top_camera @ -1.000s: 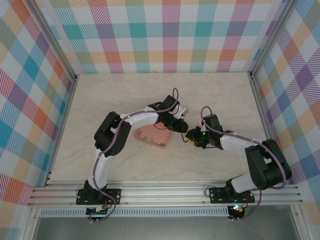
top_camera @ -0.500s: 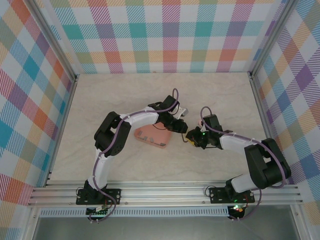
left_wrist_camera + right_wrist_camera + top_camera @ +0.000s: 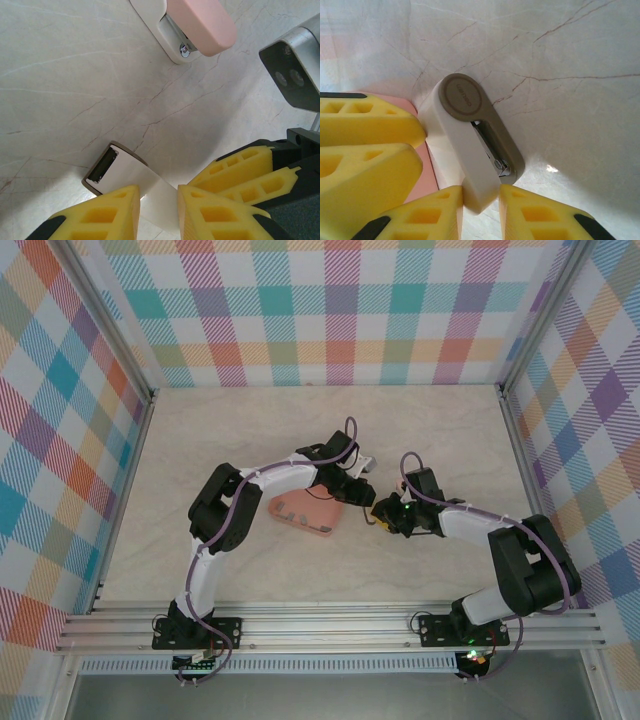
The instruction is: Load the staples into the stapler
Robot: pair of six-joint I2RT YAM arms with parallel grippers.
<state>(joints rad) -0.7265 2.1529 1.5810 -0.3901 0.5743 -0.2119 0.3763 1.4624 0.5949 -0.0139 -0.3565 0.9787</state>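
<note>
Between its fingers the right gripper (image 3: 481,197) pinches the stapler (image 3: 465,145); the left gripper (image 3: 159,200) nips it too; staples (image 3: 292,510) seemingly unloaded.

I see a table (image 3: 580,45) like smooth pale stone with a soft shine. The stapler (image 3: 455,155) is smooth white plastic, with a dull grey pad and shiny metal inside. The yellow fingers (image 3: 215,215) look like matt plastic.

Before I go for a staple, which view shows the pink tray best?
Top external: the salmon-pink tray lies nearly whole beside the left arm, dark staples inside. Right wrist catches a pink strip behind the left tool's fingers, probably its edge.
</note>
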